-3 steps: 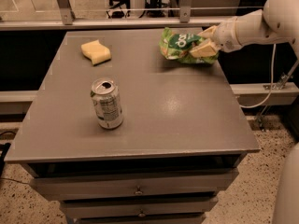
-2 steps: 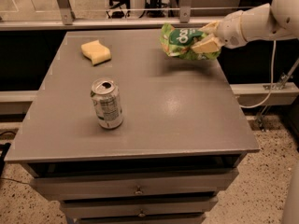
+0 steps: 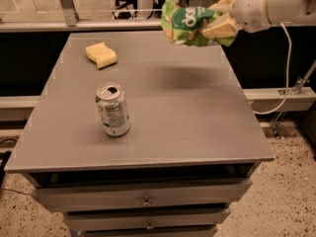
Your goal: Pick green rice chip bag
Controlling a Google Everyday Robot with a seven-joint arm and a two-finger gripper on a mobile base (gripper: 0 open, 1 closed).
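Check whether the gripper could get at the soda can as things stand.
Probably not for a grasp. The gripper is shut on the chip bag, held above the far right of the table. Nothing stands between it and the soda can, but its jaws are full.

Robot test area in a lab or office-type room. A grey desk [image 3: 197, 132] with shallow knobbed drawers [image 3: 98, 199] stands on speckled hard flooring [image 3: 286, 201]. A metal rail [image 3: 98, 26] runs behind its far edge, a loose cable [image 3: 288, 68] hangs beyond its right edge, and what look like chair castors [image 3: 123, 6] show farther back. Above the far right corner the white arm's hand [image 3: 217, 19] clasps the green rice chip bag [image 3: 185, 21], clear of the desk.
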